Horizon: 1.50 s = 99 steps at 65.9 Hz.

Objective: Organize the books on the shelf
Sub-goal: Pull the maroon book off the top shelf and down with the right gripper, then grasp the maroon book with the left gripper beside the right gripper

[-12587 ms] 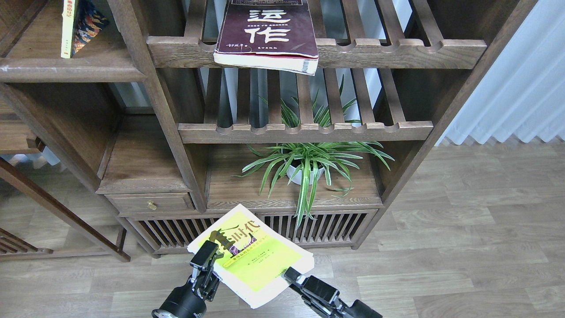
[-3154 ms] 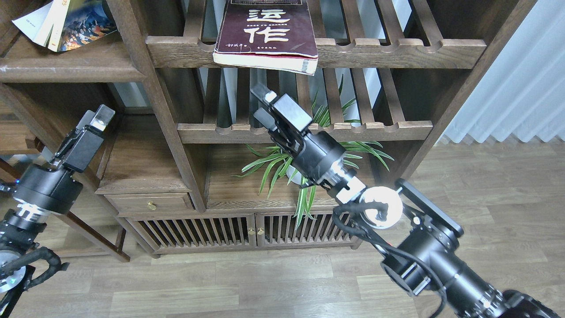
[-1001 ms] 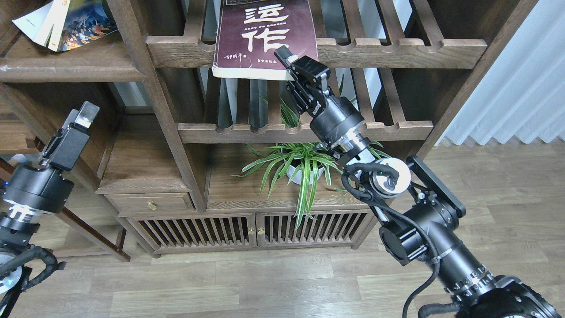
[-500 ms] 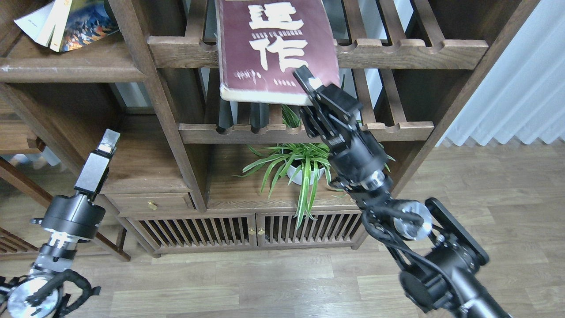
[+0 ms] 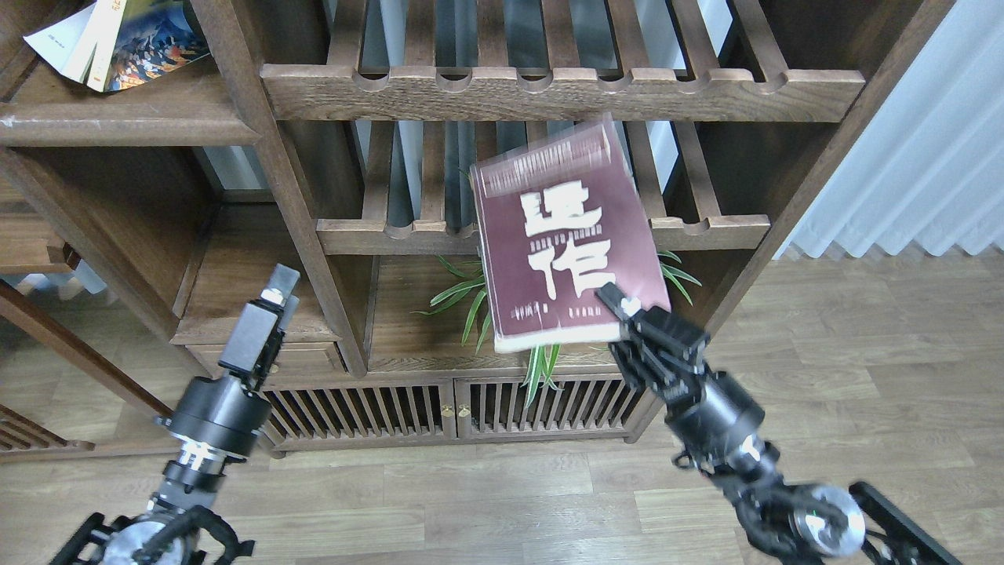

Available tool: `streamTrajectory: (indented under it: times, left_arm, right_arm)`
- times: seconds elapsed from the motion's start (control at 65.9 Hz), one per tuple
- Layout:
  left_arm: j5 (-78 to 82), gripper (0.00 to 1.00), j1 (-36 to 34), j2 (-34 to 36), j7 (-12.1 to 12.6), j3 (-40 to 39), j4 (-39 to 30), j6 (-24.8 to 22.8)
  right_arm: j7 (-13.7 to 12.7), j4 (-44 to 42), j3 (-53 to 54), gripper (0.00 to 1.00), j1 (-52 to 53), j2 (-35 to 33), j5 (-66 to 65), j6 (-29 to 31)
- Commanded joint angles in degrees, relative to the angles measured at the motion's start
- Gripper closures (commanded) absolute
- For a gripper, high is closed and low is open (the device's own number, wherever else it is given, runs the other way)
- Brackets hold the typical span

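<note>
The maroon book (image 5: 565, 243) with big white characters hangs tilted in the air in front of the lower slatted rack. My right gripper (image 5: 623, 306) is shut on its lower right corner. The yellow-green book (image 5: 100, 43) and the white book with the blue-orange picture (image 5: 161, 35) lean together on the solid dark-brown shelf (image 5: 118, 125) at the top left. My left gripper (image 5: 276, 292) points up in front of the drawer cabinet, far below that shelf, and holds nothing. It shows side-on, so its fingers cannot be told apart.
Two slatted racks with scalloped rails span the middle, the upper (image 5: 706, 90) and the lower (image 5: 706, 231). A spider plant (image 5: 463, 294) stands behind the book. A drawer (image 5: 314, 357) and slatted doors (image 5: 369, 412) sit low. A white curtain (image 5: 925, 157) hangs at right.
My right gripper has pulled the maroon book off the upper slatted rack and brought it down and right, in front of the plant. My left arm has dropped and moved right.
</note>
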Motion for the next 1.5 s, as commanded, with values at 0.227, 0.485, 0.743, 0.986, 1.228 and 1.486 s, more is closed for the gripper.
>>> streamTrajectory:
  times: [0.227, 0.485, 0.743, 0.986, 1.228, 1.486]
  left_arm:
    - [-3.15, 0.00, 4.69, -2.26, -0.06, 4.81, 0.15, 0.00]
    - [-4.55, 0.00, 6.18, -2.26, 1.08, 7.01, 0.15, 0.00]
    - [-6.31, 0.01, 6.80, -2.26, 1.08, 9.55, 1.64, 0.00]
    - [-9.39, 0.01, 5.39, -2.26, 1.08, 9.73, 3.76, 0.00]
    - [-10.79, 0.01, 3.81, -2.26, 1.08, 11.84, 3.84, 0.00]
    - [-10.71, 0.03, 0.82, -2.26, 1.08, 14.83, 6.22, 0.00]
  right_arm:
    - [-0.16, -1.47, -7.76, 0.99, -2.69, -3.33, -0.11, -0.02]
    - [0.19, -1.47, -9.43, 0.99, -1.72, -2.54, -0.20, -0.02]
    - [0.37, -1.03, -9.52, 0.98, -1.20, -1.22, -0.11, -0.02]
    - [0.28, -0.06, -9.60, 0.98, -0.41, -0.78, -0.46, -0.02]
    - [0.28, 1.35, -13.47, 0.98, 0.47, -0.69, -1.43, -0.02]
    - [0.28, 2.14, -16.90, 0.98, 2.49, -0.34, -2.05, -0.02]
